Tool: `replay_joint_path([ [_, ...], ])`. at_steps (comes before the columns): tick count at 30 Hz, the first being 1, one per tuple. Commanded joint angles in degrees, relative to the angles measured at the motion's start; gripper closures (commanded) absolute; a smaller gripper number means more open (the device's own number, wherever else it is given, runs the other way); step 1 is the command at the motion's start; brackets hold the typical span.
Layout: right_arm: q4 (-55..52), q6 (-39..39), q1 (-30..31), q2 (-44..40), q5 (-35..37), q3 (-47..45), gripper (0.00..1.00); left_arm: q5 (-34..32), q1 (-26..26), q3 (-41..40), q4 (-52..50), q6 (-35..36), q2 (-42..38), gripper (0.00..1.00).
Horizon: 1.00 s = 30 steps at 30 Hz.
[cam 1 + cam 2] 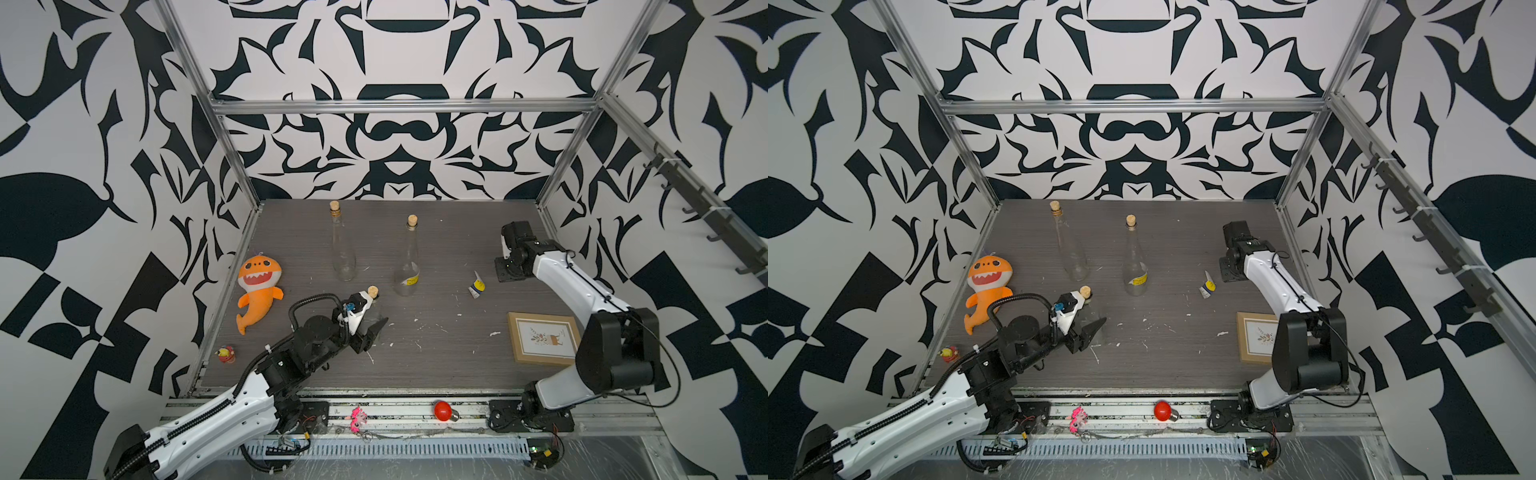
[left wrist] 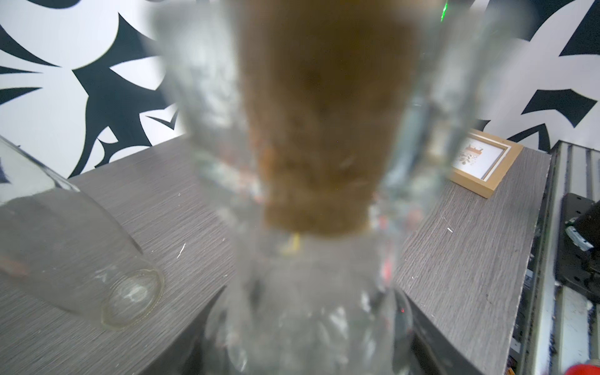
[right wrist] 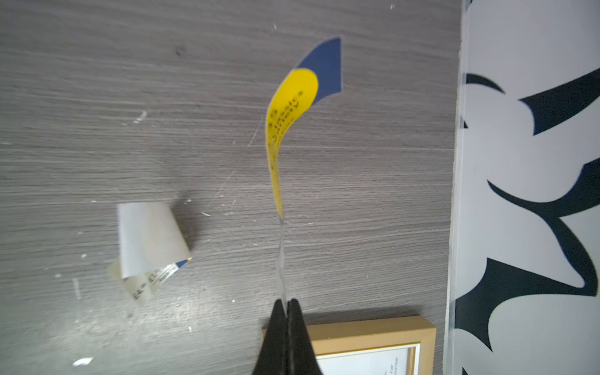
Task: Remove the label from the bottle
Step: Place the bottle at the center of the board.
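Glass fills the left wrist view: the held bottle [image 2: 292, 292] is blurred, its cork [image 2: 318, 130] toward the lens. Dark fingers [image 2: 431, 344] press on either side of its body, so the left gripper [image 1: 374, 326] is clamped on it. In both top views that bottle sits cork up near the front left of the table [image 1: 436, 365], its glass hard to make out there.

The right wrist view shows the right gripper [image 3: 287, 303]. Its jaws are pinched together on a thin label strip [image 3: 292, 97], yellow and blue at the free end, held above the table. A loose curled label piece [image 3: 149, 240] lies on the table nearby. In the top views those jaws are hidden behind the right arm.

Behind the held bottle stand 2 more corked bottles, a bare bottle [image 1: 343, 253] and a bottle with a yellow remnant [image 1: 409, 270]. A picture frame [image 1: 542, 338] lies by the right arm, and a shark plush [image 1: 257, 286] lies at the left edge.
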Motion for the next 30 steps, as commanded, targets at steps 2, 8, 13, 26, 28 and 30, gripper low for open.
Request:
replay_joint_path([
  [2,-3.10,0.61,1.26,-5.54,-3.38,-0.05,1.00,-2.21,-0.09,-1.97,11.12,2.76,-1.36,1.00],
  [8,-3.79,0.64,2.20,-8.48,-3.64,-0.75,1.00,-14.12,0.00,-1.44,15.41,8.84,3.23,1.00],
  [13,-3.76,0.16,2.28,-6.69,-3.19,-0.76,1.00,-16.38,4.51,0.72,16.81,10.31,8.38,1.00],
  [26,-2.78,4.25,2.17,3.66,7.41,-0.82,1.00,-3.68,21.96,-1.52,24.58,2.79,11.85,1.00],
  [28,-1.87,5.51,1.87,6.06,8.29,-1.15,1.00,-4.08,22.08,-1.57,25.41,2.64,13.18,1.00],
  [30,-1.28,6.60,1.75,8.59,8.64,-0.81,1.00,-4.00,22.15,-1.52,25.66,2.36,14.19,1.00],
])
